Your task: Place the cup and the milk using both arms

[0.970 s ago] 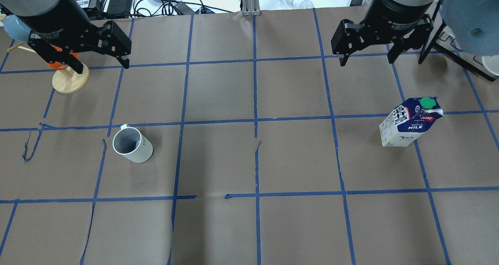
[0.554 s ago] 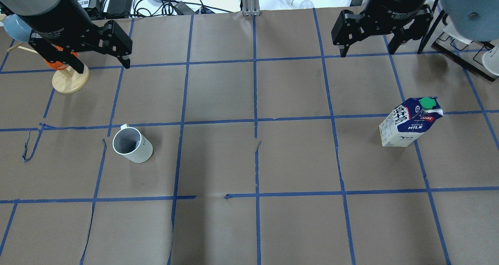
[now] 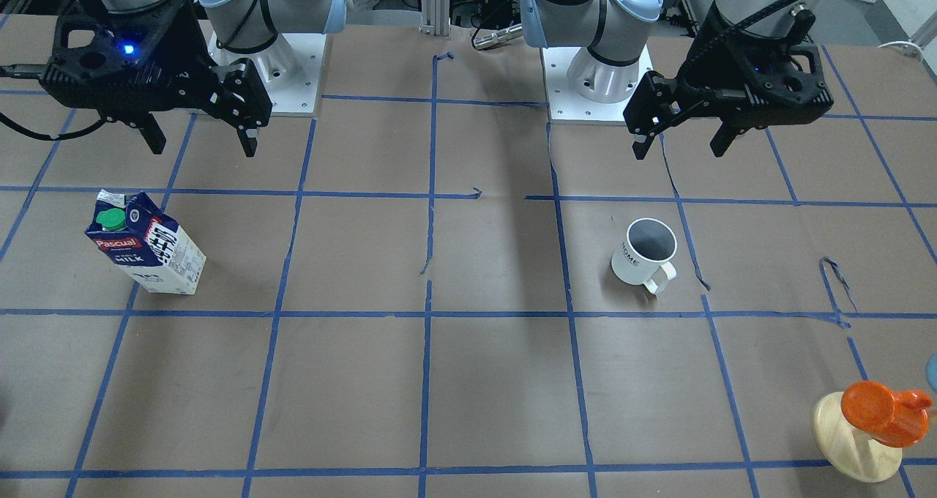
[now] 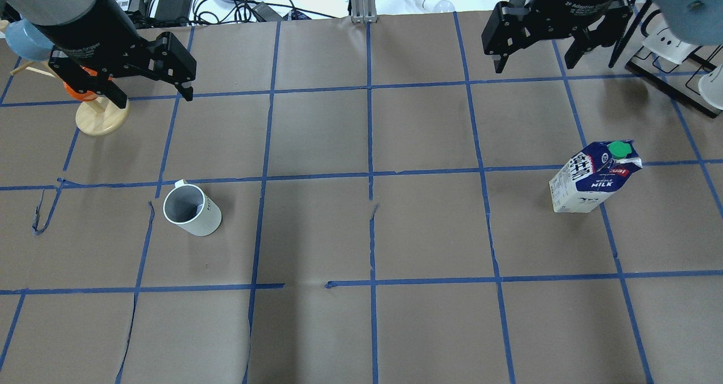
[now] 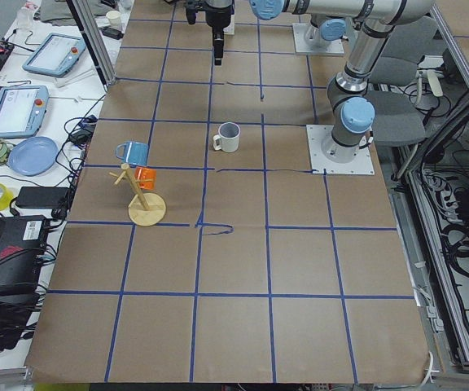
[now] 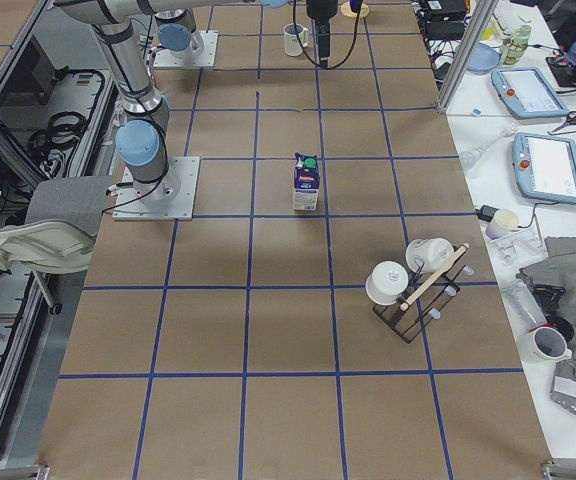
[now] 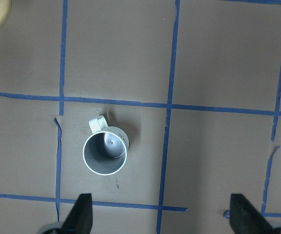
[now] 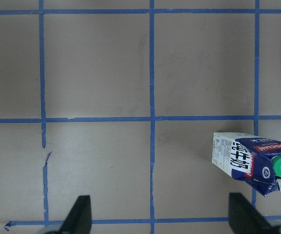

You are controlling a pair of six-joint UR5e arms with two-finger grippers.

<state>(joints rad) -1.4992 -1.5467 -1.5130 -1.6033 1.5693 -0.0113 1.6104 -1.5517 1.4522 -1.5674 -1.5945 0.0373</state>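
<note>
- the worktop is brown paper marked into squares with blue tape; the squares nearest the robot lie bare.
- the cup stands upright in a square on the robot's left half. its dark inside faces up and its handle points away from the robot.
- the milk stands upright on the robot's right half, well apart from the cup. its green cap is on top and the "milk" lettering faces the robot.
- the left gripper hangs above the worktop, touching nothing. its fingers are spread wide, and the wrist view shows the cup below, just ahead of them and towards one side.
- the right gripper also hangs in the air with its fingers wide apart. it holds nothing; the milk shows at the right edge of its wrist view.
- farther out on the robot's left stands a wooden mug tree carrying an orange mug and a blue mug.
- at the far right edge is a black wire rack with white cups on it.
</note>
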